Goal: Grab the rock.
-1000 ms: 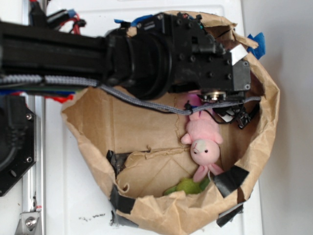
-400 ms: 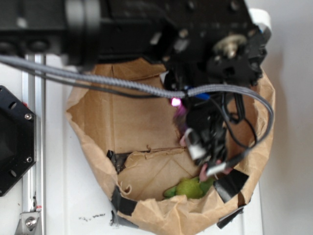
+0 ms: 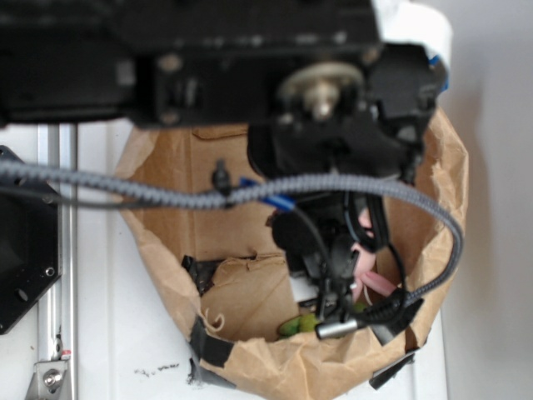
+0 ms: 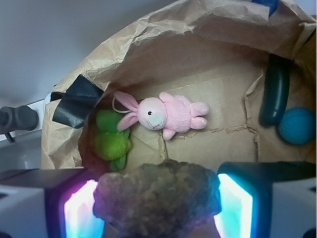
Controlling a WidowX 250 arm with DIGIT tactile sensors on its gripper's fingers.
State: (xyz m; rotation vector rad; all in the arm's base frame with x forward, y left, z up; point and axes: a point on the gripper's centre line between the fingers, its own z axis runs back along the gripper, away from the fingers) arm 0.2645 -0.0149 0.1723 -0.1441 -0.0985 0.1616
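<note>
A single crumpled brown paper bag (image 4: 148,59), patched with strips of black tape (image 4: 74,101), holds everything. In the exterior view the black robot arm (image 3: 250,67) fills the top of the frame and reaches down into the bag, a grey braided cable (image 3: 125,192) looping across it. In the wrist view the gripper (image 4: 157,208) is clamped on one rock (image 4: 157,198), a lumpy brown-grey stone pinched between its two glowing fingers (image 4: 79,213), raised above the bag floor. The rock's long axis runs left to right across the frame, from one finger to the other. Below it lie one pink plush bunny (image 4: 163,113), one green plush toy (image 4: 111,139), one dark green cucumber-shaped toy (image 4: 275,96) and one teal ball (image 4: 297,126).
</note>
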